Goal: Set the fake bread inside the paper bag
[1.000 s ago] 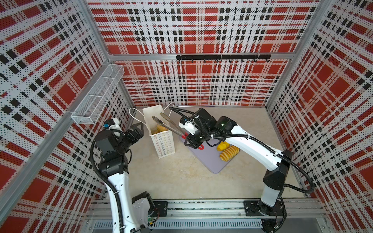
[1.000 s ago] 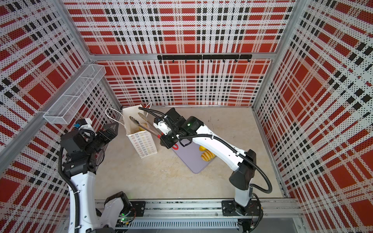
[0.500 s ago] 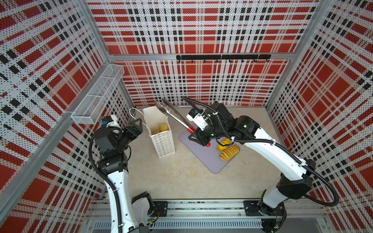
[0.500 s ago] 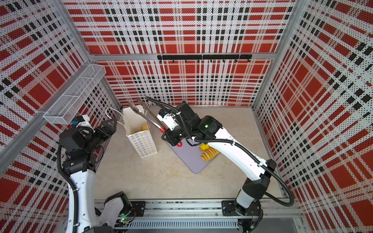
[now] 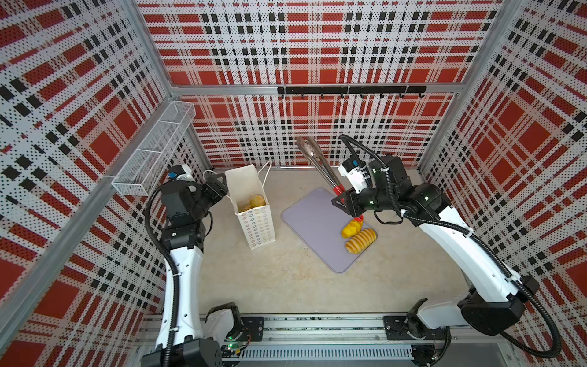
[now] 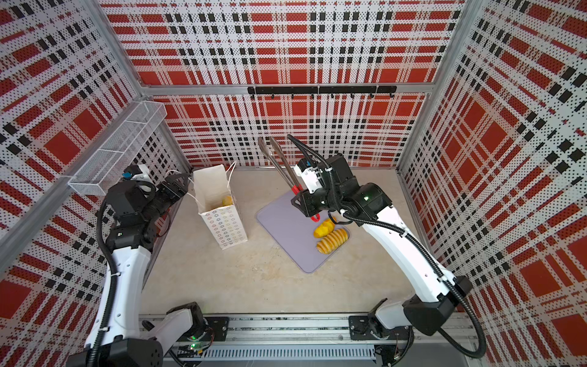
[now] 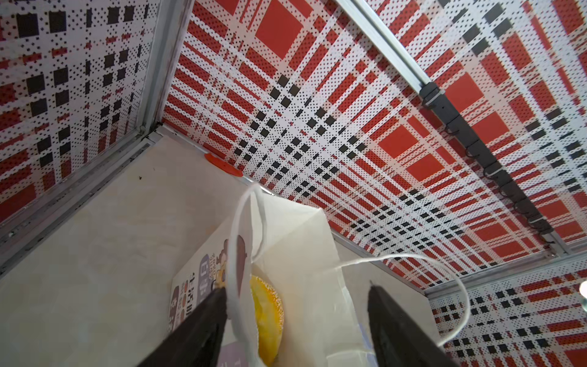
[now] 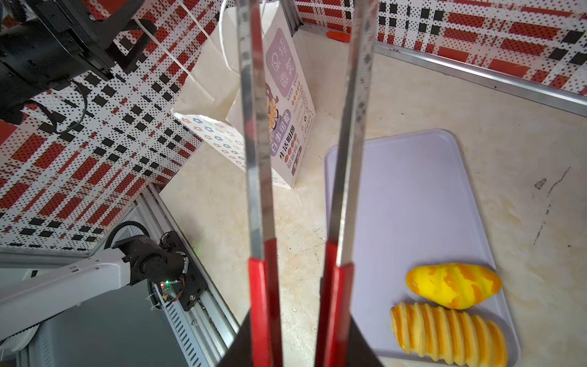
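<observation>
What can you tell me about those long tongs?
The tongs are two long, flat, silvery metal arms with glossy red sleeves at the handle end. The right gripper is clamped on those red handles. The arms stand slightly spread with nothing between their tips, tilted up toward the back wall, in the air near the far end of the lilac tray. Only the gripper touches them.

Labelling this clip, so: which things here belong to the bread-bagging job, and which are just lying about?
Job: paper bag, bread in the bag, oval bun, ridged loaf, tray, tongs.
Lying about: wire-mesh basket, hook rail.
</observation>
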`<state>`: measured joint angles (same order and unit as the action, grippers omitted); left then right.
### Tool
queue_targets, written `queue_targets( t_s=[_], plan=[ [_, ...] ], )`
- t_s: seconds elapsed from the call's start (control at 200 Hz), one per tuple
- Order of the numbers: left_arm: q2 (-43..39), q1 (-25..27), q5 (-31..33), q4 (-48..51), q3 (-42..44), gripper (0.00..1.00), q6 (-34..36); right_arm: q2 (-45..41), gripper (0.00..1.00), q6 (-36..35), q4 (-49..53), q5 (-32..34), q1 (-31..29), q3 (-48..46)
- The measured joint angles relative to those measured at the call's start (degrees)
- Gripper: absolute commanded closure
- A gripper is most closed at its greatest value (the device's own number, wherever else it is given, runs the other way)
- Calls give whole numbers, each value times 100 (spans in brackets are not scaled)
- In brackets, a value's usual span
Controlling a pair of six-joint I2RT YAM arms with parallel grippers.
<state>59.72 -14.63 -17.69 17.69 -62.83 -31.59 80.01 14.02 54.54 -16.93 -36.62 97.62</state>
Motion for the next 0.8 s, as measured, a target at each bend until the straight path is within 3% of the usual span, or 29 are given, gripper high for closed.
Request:
queue_targets(
  t_s=[0.351, 0.797],
  plan=[
    [151, 160, 470, 13, 0, 99, 13, -61, 73, -2, -50, -133, 129, -175],
    [837, 675, 452, -479, -452, 100, 229, -201, 73, 87, -177, -98, 164, -404]
  ],
)
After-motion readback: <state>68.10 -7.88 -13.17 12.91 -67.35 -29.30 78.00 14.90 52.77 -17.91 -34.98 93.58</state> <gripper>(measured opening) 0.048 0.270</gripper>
